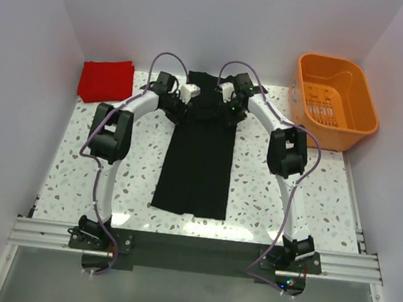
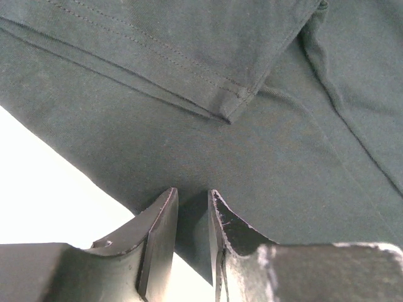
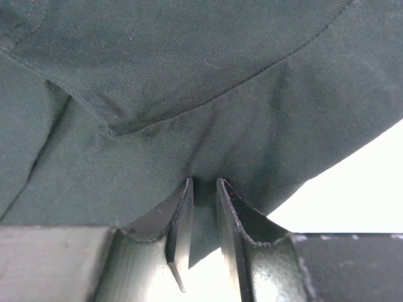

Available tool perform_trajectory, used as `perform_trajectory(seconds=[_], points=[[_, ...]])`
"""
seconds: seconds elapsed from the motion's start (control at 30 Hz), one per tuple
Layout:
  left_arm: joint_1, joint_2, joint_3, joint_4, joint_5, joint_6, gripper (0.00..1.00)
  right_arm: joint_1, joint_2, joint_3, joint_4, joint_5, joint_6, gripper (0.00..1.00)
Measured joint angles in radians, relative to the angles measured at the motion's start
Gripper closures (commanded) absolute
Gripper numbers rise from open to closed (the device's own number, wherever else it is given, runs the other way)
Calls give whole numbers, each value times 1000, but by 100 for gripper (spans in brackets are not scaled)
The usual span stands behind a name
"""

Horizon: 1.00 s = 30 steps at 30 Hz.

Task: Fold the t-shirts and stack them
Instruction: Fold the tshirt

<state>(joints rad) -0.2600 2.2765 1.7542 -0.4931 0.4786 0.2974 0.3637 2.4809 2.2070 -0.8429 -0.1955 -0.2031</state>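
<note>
The black t-shirt lies on the speckled table as a long narrow strip, its sides folded in. Both arms reach to its far end. My left gripper is at the far left corner. In the left wrist view the left gripper is part open over black cloth, with a hemmed sleeve edge just beyond. My right gripper is at the far right corner. In the right wrist view the right gripper is slightly open over black cloth below the collar seam. The red t-shirt sits folded at the far left corner.
An orange plastic basket stands at the far right of the table. White walls close in the left, right and back sides. The arm bases and a metal rail run along the near edge.
</note>
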Motion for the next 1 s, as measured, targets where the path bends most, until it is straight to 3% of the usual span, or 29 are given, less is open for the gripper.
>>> perform_trajectory(seconds=[0.27, 0.37, 0.4, 0.5, 0.53, 0.57, 0.7, 0.83, 1.0], points=[[2, 1, 5, 0, 19, 0, 57, -13, 16, 53, 7, 51, -34, 64], [5, -17, -8, 11, 40, 2, 45, -20, 1, 53, 12, 55, -57, 47], [7, -40, -29, 20, 48, 4, 40, -23, -11, 53, 13, 55, -64, 36], [20, -167, -107, 38, 88, 25, 26, -26, -96, 23, 21, 46, -89, 20], [26, -226, -127, 42, 104, 37, 4, -26, -145, 5, 26, 43, -94, 11], [32, -287, -139, 46, 121, 59, 0, -26, -200, -13, 32, 38, -98, 9], [51, -528, -155, 86, 182, 110, 0, -25, -460, -124, 129, -15, -113, 1], [55, -750, -230, 153, 230, 162, 0, -24, -735, -286, 220, -120, -157, 1], [55, -882, -331, -87, 331, 525, 1, 46, -922, -457, 146, -226, -370, 1]])
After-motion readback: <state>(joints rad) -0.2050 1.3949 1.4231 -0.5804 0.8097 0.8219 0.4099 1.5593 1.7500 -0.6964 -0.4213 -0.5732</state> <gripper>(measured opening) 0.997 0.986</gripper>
